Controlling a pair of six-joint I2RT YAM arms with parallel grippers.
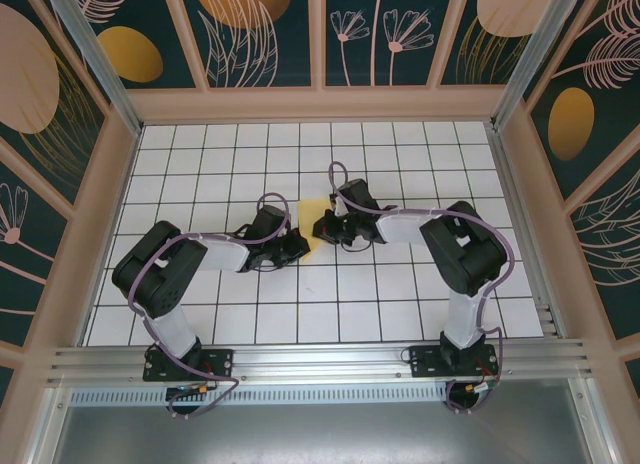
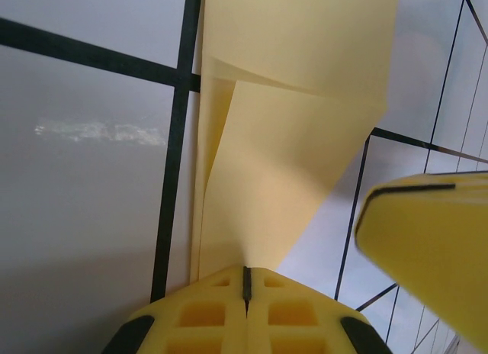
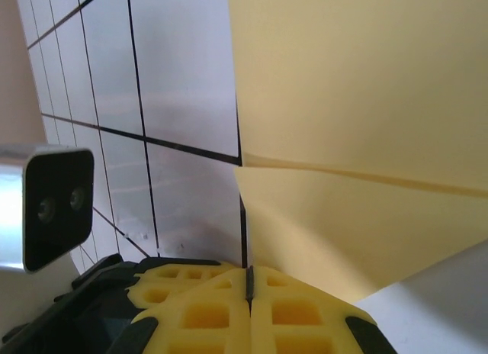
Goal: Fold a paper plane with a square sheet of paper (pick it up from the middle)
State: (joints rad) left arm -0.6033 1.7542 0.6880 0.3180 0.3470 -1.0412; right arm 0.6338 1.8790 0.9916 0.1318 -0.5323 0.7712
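The pale yellow square sheet of paper [image 1: 312, 216] lies part-folded at the middle of the tiled table, between my two grippers. In the left wrist view the sheet [image 2: 290, 140] shows a diagonal flap that narrows down into my left gripper [image 2: 245, 281], whose yellow jaws are shut on its tip. My right gripper [image 3: 248, 281] is shut but holds no paper. From above, the left gripper [image 1: 300, 246] and right gripper [image 1: 322, 224] nearly touch over the paper. The paper plane is not finished yet.
The white gridded table [image 1: 400, 304] is boxed in by wooden walls [image 1: 520, 184] on three sides. A yellow finger of the right gripper [image 2: 427, 247] crowds the left wrist view. The left arm's grey camera box [image 3: 46, 209] sits close to the right gripper.
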